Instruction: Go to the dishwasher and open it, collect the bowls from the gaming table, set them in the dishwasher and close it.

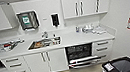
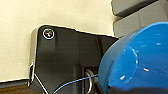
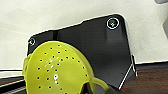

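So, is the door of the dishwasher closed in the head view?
No, the dishwasher stands open under the counter: its dark inside shows and its steel door is folded down.

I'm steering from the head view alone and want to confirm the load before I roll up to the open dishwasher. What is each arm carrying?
Observer: The left wrist view shows the blue bowl close against that arm's camera.
Operator: And the right arm?
Observer: The right wrist view shows the yellow-green bowl; its wall is dotted with small holes, like a strainer.
Operator: Can you confirm the fingers are closed on them?
Observer: No, in both wrist views I cannot make out the fingers, so I can't say whether either grip is closed.
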